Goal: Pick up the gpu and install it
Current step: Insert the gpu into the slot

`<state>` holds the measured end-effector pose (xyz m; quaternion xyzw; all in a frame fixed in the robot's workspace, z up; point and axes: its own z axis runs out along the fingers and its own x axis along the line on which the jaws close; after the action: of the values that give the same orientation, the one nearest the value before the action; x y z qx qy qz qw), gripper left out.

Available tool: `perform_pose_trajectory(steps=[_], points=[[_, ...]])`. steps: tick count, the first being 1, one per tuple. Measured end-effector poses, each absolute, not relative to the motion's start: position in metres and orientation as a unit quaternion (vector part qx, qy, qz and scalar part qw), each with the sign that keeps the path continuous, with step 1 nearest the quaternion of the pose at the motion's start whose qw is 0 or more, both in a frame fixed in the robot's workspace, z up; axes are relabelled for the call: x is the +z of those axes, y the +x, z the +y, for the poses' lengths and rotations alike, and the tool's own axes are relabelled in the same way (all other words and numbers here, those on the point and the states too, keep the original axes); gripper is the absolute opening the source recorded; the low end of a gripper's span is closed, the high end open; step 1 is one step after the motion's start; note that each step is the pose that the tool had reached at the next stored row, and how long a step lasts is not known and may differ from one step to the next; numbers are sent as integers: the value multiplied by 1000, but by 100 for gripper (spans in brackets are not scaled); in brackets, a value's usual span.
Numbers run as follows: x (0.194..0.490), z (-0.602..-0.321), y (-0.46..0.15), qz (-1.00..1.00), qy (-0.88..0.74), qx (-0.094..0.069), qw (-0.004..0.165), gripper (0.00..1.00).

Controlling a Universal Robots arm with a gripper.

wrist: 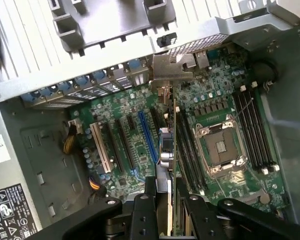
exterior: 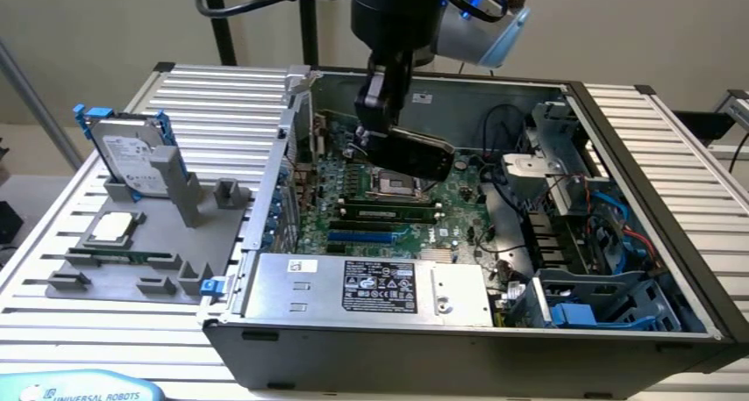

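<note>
Card and claw are joined here: the gripper is clamped on the gpu, one finger against each flat face. The card therefore lies straight out ahead of the fingers, not off to either side.

We take the processor socket as our landmark. In the exterior view the gpu hangs just above the socket, inside the open case. It is tilted, and we judge it clear of the motherboard, so not yet seated.

In the wrist view we see the card edge-on, as a thin line running just beside the socket, between it and the blue slot. Its long axis lies at a slight angle to that slot and to the socket's nearest side. The gripped end is on one side of the socket. The far end, with the silver end bracket, reaches past the socket towards the perforated case wall. We cannot tell whether the card's lower edge stands exactly over a slot.

The gpu is thin, flat and rectangular. The face turned to the exterior view is dark and slightly glossy, and the wrist view shows a sliver of green board along its edge.
</note>
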<state>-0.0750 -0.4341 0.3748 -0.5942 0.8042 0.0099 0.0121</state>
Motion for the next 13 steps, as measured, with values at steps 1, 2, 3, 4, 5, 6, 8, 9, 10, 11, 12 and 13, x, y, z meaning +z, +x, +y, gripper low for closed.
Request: perform_pose_trajectory(steps=[1,2,3,4,5,6,8,9,10,11,12,13], points=[[374,-434,-75,799,-601,10,13,27],[373,-434,-75,793,-609,9,13,27],[373,-434,-75,788,-616,9,14,27],[372,-434,-75,782,-623,9,14,27],[371,-434,-75,776,-630,8,14,27],[370,-434,-75,771,-637,8,15,27],[368,-434,-75,759,-651,8,16,27],[367,-434,-75,753,-658,8,16,27],[365,-434,-75,747,-665,8,16,27],[363,-434,-75,741,-671,8,16,27],[362,-434,-75,735,-678,8,16,27],[360,-434,-75,730,-684,8,16,27]])
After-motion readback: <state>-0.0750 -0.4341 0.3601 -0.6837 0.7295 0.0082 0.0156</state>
